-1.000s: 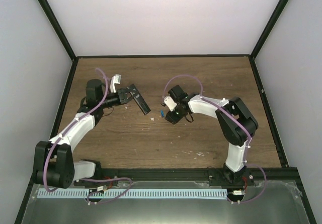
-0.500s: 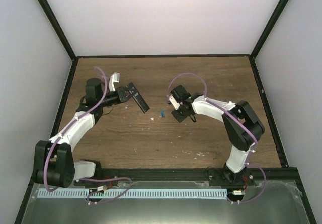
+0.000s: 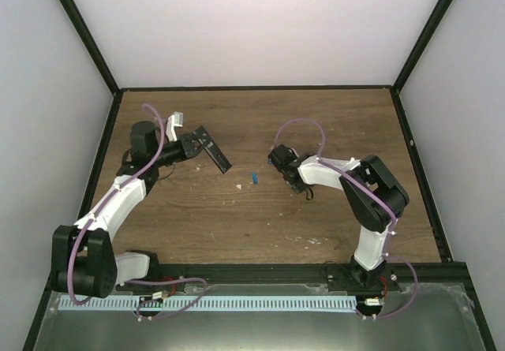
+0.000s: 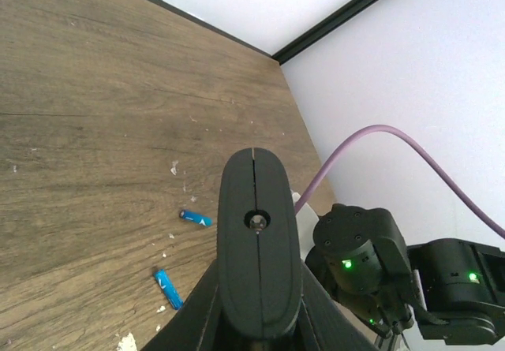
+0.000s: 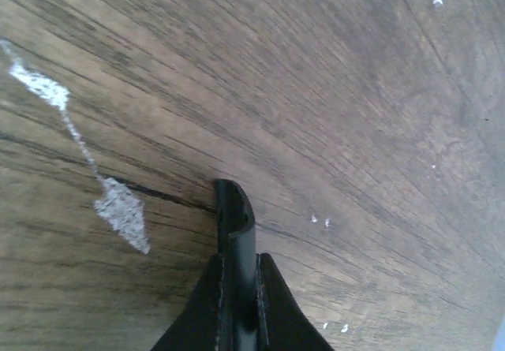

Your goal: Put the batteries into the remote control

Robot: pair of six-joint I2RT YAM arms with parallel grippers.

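Note:
My left gripper (image 3: pixel 193 144) is shut on the remote control (image 3: pixel 211 150), a slim black bar held above the table at the left. In the left wrist view the remote (image 4: pixel 259 240) shows end-on between my fingers (image 4: pixel 197 311). Two blue batteries lie on the wood: one (image 4: pixel 195 218) farther, one (image 4: pixel 167 288) nearer. The top view shows them as two blue spots (image 3: pixel 256 179). My right gripper (image 3: pixel 293 176) is low over the table just right of them. It is shut (image 5: pixel 237 296) on a thin black cover piece (image 5: pixel 235 225) held edge-on.
White debris specks lie on the wood near the batteries (image 3: pixel 238 185) and beside the cover piece (image 5: pixel 122 209). The black frame edges the table (image 3: pixel 252 88), with white walls behind. The right arm's purple cable (image 4: pixel 379 142) arches near the remote's tip.
My right gripper has moved right and back, away from the batteries, and turned downward. My left gripper has shifted slightly left and back with the remote.

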